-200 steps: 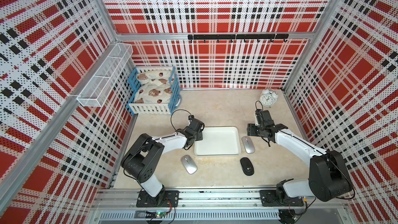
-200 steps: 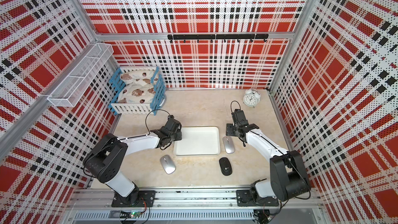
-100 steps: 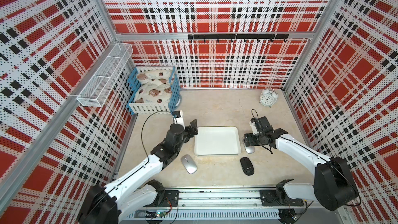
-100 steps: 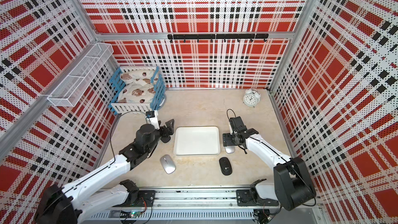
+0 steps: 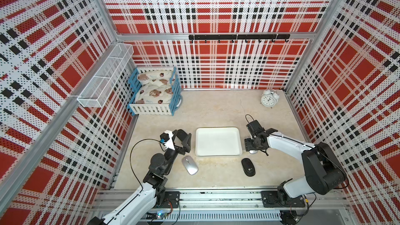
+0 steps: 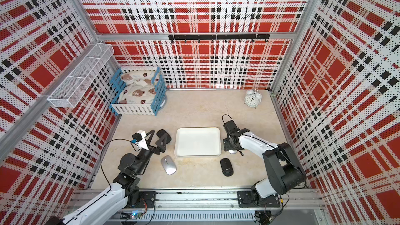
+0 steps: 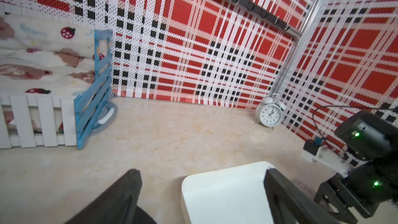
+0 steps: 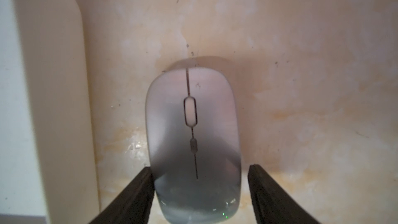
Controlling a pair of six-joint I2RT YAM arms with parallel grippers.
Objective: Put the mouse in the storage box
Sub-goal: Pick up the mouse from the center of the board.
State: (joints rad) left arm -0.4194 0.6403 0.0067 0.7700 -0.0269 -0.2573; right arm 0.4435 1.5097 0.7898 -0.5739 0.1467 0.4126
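Left end effector [image 7: 202, 172] has sprung wide beside the white storage box [image 5: 218, 141]; right end effector [image 8: 201, 169], unclenched, straddles a silver mouse [image 8: 191, 115]

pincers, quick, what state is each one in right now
Left pincer: open, holding nothing.
Right pincer: open around the silver mouse, one side not yet touching.

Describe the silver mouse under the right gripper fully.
The silver mouse is a low rounded oval: matte metallic-looking shell, centre seam, pale scroll wheel, small button behind. It lies on the beige tabletop, beside the storage box, not touching it. The open right gripper straddles its rear end; one finger seems to touch its side.
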